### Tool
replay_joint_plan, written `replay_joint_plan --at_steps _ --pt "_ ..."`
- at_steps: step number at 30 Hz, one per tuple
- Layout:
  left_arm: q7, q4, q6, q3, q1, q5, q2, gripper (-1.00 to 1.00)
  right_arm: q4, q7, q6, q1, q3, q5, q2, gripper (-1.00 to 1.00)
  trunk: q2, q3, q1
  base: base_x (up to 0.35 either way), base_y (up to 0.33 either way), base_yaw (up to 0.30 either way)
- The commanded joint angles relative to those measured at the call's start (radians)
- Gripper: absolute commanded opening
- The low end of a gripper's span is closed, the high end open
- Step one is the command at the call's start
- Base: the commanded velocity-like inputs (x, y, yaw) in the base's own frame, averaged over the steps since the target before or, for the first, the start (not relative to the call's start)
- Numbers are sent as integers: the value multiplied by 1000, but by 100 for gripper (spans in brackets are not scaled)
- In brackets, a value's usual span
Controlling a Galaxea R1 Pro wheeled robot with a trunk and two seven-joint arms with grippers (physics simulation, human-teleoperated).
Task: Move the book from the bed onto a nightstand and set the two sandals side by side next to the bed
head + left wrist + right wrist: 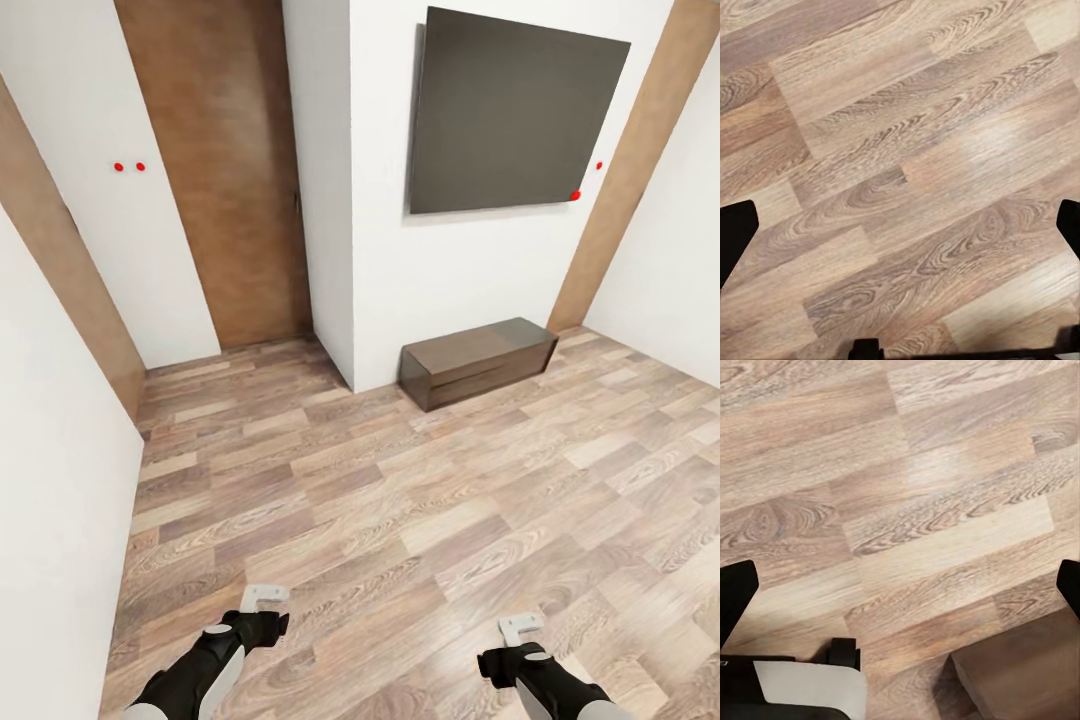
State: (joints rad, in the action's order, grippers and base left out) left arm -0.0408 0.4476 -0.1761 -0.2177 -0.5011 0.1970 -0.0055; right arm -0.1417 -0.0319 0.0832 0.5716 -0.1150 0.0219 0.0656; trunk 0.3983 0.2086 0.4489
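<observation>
Both arms hang low over the wood-plank floor (400, 520), left tool (266, 596) and right tool (521, 627) spread wide, holding nothing; TV bench (480, 360) below a wall-mounted television (515, 110).

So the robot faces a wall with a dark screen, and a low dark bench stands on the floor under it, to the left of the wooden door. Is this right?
Not quite: in the head view the bench stands to the right of the wooden door, not the left. The rest holds: the dark screen hangs on the wall above the bench.
</observation>
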Motion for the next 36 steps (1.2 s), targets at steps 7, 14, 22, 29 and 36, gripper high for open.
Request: replay_joint_plan --at_steps 7,14,22,29,36 --pt "-4 2 -5 -6 -1 10 1 100 -2 -3 7 0 -8 2 0 100 2 2 1 350 0 0" --pt "-4 2 -5 -6 -1 10 1 100 -2 -3 7 1 -8 2 0 100 2 2 1 350 0 0" --pt "-4 2 -5 -6 -1 10 1 100 -2 -3 7 0 -8 2 0 100 2 2 1 350 0 -12" --pt "-4 2 -4 -6 -1 10 1 100 -1 -3 7 0 -8 1 0 100 2 2 1 333 0 -137" --pt "-4 2 -3 -6 -1 10 1 100 -1 -3 7 0 -8 1 0 100 2 2 1 141 0 -254"
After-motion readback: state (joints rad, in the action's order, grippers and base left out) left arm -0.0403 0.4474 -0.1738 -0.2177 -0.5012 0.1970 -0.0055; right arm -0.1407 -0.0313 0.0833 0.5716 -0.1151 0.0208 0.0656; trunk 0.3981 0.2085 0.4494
